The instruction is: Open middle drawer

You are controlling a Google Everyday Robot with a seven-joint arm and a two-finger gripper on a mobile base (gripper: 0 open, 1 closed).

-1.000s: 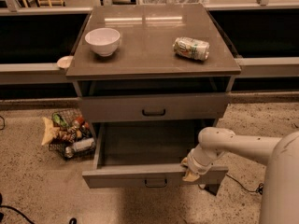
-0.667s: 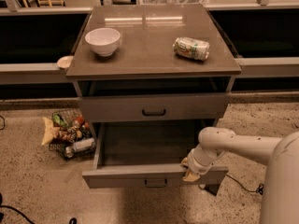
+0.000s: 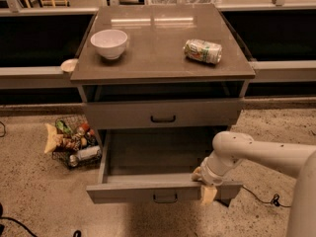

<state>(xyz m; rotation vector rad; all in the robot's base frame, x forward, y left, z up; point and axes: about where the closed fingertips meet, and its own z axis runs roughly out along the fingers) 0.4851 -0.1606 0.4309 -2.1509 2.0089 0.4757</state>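
The middle drawer is pulled far out of the grey-brown cabinet, and its inside looks empty. Its small black bar handle sits at the centre of the front panel. My gripper is at the right end of the drawer's front edge, well to the right of the handle, at the end of my white arm reaching in from the right. The drawer above is closed, with its black handle showing. Anything below the open drawer is hidden by it.
A white bowl and a lying can rest on the cabinet top. A wire basket of snacks sits on the floor left of the cabinet. A black cable lies on the floor at the right.
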